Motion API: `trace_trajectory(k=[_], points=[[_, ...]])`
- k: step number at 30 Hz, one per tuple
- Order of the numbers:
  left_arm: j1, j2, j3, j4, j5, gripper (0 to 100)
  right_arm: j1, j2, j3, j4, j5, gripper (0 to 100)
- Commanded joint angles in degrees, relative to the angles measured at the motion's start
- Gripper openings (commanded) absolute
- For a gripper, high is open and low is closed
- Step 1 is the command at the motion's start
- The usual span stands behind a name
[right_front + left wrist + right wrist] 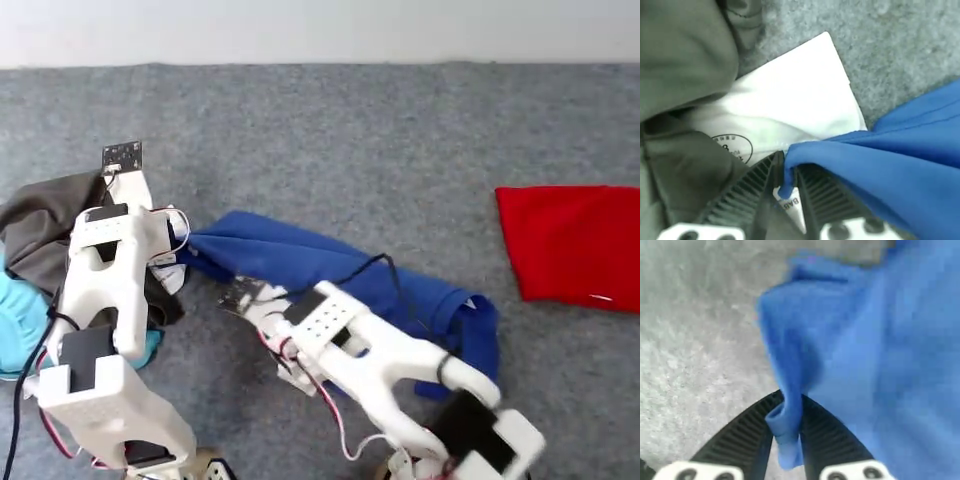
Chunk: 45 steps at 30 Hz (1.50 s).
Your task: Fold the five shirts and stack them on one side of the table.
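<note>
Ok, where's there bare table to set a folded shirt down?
Widest bare table: the far strip between the wall and the blue shirt. Also the gap between blue shirt and red shirt. Crowded: the left edge, where the grey shirt and teal shirt heap, and the middle, covered by the blue shirt.

Bright, even, diffuse light, soft shadows — faint, short, close underneath

We record a grey, carpet-covered worktop (400, 130). On it lie a folded red shirt (570, 245) at one edge, a crumpled blue shirt (300, 255) centrally, and a grey shirt (40, 225) and teal shirt (20, 320) heaped opposite.
</note>
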Motion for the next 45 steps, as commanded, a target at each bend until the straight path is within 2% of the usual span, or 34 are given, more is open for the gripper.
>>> trace_trajectory(k=[1, 6, 10, 14, 16, 20, 24, 29, 32, 35, 39, 45], points=[[-0.2, -3.0, -0.1, -0.4, 0.1, 1, 5.1, -10.2, -7.0, 7.1, -0.4, 0.9], [5.9, -8.5, 4.1, 2.4, 0.0, 1, 14.1, -17.6, -24.6, 14.5, -0.6, 0.9], [9.8, -24.4, 9.6, 2.5, -2.3, 1, 19.3, -18.3, -41.3, 22.5, -0.7, 0.9], [9.8, -41.7, 13.4, 3.5, -7.7, 1, 22.6, -18.3, -56.0, 29.8, -0.7, 0.9], [10.2, -47.7, 12.4, 7.8, -9.2, 1, 23.5, -18.3, -62.2, 32.0, -0.7, 0.9], [10.5, -53.2, 3.8, 19.2, -12.4, 1, 24.0, -18.3, -71.0, 34.9, -2.5, 0.9], [10.5, -50.7, -6.4, 26.4, -14.0, 1, 24.1, -18.9, -74.0, 34.6, -5.9, 0.9], [10.5, -47.8, -27.5, 41.2, -14.3, 1, 24.2, -18.9, -84.2, 35.3, -7.1, 0.9], [10.5, -47.9, -40.1, 47.4, -14.5, 1, 24.3, -18.8, -90.5, 35.3, -6.9, 0.9], [10.1, -49.2, -47.5, 47.6, -14.7, 1, 24.3, -18.9, -94.9, 34.4, -6.8, 0.9], [10.5, -53.5, -44.0, 47.6, -10.9, 1, 24.8, -18.9, -103.6, 29.9, -6.8, 0.9], [10.6, -63.2, -43.7, 47.5, -8.0, 1, 33.1, -18.9, -112.6, 21.4, -7.0, 0.9]])
